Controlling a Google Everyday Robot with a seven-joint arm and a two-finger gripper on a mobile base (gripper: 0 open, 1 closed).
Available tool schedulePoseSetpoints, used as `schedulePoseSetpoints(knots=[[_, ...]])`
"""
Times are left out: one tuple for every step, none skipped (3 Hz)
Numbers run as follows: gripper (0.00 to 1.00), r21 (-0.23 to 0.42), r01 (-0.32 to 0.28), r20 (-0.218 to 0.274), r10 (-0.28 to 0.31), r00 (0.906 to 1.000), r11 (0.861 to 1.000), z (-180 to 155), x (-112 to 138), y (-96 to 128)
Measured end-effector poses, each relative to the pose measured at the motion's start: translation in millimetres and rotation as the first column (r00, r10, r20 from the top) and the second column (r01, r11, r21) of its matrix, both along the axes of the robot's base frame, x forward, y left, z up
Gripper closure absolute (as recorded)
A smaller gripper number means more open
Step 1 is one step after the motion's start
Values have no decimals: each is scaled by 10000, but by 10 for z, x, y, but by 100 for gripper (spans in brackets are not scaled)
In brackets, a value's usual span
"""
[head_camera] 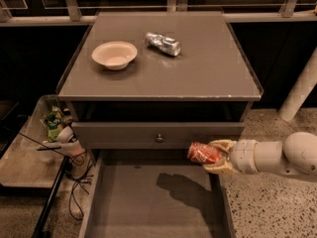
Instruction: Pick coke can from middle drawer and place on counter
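The coke can [203,153], red with white lettering, lies on its side in my gripper [216,156], held in the air above the right side of the open middle drawer [148,202]. The gripper's yellowish fingers [221,145] are shut on the can, above and below it. The arm comes in from the right. The can is level with the grey drawer front [124,135] and below the counter [208,68]. Its shadow falls on the drawer's bare bottom.
On the counter stand a cream bowl [114,54] at the left and a shiny silver can [162,43] lying at the back middle. A low side table with clutter [54,133] and cables stands left. A white post [299,90] is at the right.
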State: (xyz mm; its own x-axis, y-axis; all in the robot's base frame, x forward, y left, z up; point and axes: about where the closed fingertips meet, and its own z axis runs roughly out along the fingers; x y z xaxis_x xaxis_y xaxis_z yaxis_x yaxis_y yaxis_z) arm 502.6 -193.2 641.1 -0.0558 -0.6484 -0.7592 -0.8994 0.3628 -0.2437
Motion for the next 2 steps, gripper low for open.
schedulePoseSetpoints(knots=[[100,-9,-32,-12,32,10000,10000,-8,-1,18],[100,-340,-51,367,64,9993,9994,172,-16,37]])
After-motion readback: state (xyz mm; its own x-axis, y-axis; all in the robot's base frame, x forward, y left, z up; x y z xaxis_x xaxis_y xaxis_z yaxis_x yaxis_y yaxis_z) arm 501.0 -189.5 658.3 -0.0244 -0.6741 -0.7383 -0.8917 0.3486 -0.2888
